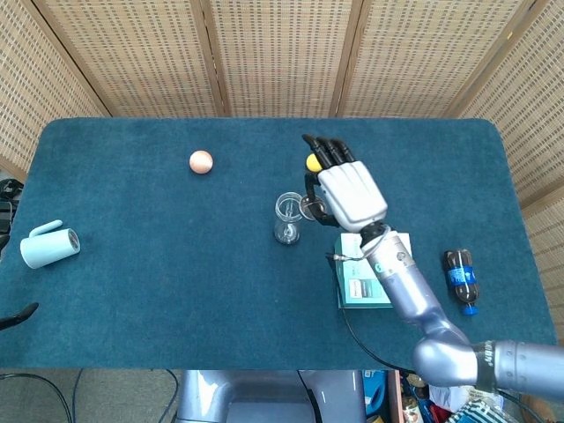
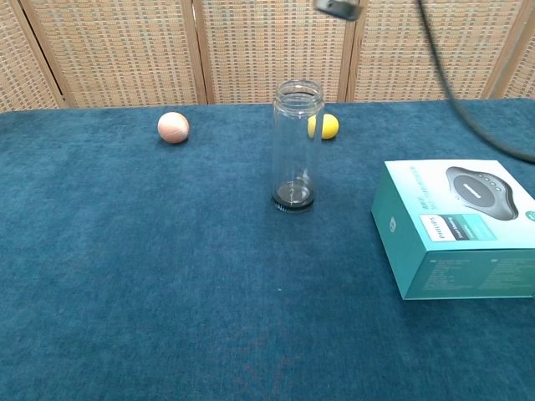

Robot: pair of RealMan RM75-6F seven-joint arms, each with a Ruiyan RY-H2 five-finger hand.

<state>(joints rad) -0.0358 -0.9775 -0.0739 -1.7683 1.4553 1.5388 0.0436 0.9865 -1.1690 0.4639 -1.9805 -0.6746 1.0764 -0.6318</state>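
The right hand (image 1: 351, 194) hangs above the blue surface (image 1: 159, 282), just right of a clear glass jar (image 1: 288, 217) that stands upright and uncapped near the middle. Its dark fingers (image 1: 328, 152) point away from the robot, and a small round metal lid (image 1: 311, 207) is pinched under them at the side toward the jar; in the chest view only that lid (image 2: 338, 8) shows at the top edge, above and slightly right of the jar's mouth, with a black cable (image 2: 468, 117) trailing down to the right. A yellow ball (image 1: 311, 163) lies behind the jar, partly hidden by the fingers. A pink ball (image 1: 201, 161) sits well to the left of it. A teal box (image 2: 456, 225) lies flat to the right of the jar, under the forearm. A small dark bottle (image 1: 461, 278) lies on its side near the right edge, and a pale blue mug (image 1: 49, 246) lies tipped over at the far left. The left hand is barely seen; only a dark tip (image 1: 18, 318) shows at the left edge, so I cannot tell how it is set.
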